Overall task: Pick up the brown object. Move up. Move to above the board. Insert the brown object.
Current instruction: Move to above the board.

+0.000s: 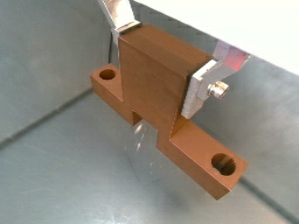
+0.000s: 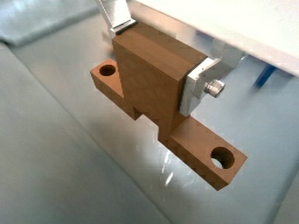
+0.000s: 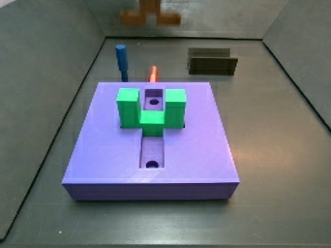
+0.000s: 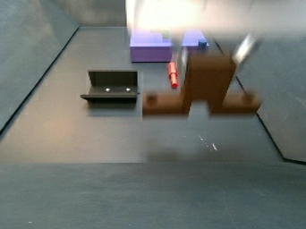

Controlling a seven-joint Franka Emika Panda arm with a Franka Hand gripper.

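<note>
The brown object (image 1: 158, 96), an orange-brown T-shaped block with a hole near each end of its bar, hangs clear of the grey floor. My gripper (image 1: 162, 57) is shut on its upright stem, one silver finger on each side, as both wrist views show (image 2: 158, 57). In a side view the brown object (image 4: 203, 89) floats in front of the purple board (image 4: 149, 46), with my blurred gripper (image 4: 213, 52) above it. In a side view the board (image 3: 195, 145) lies mid-floor bearing the green U-shaped block (image 3: 151, 108); the brown object (image 3: 153, 12) shows at the far edge, the gripper out of frame.
A thin orange-red peg (image 3: 153, 73) lies and a blue peg (image 3: 123, 60) stands behind the board. The dark fixture (image 3: 214, 62) sits at the back right, also in a side view (image 4: 111, 87). Grey walls enclose the floor.
</note>
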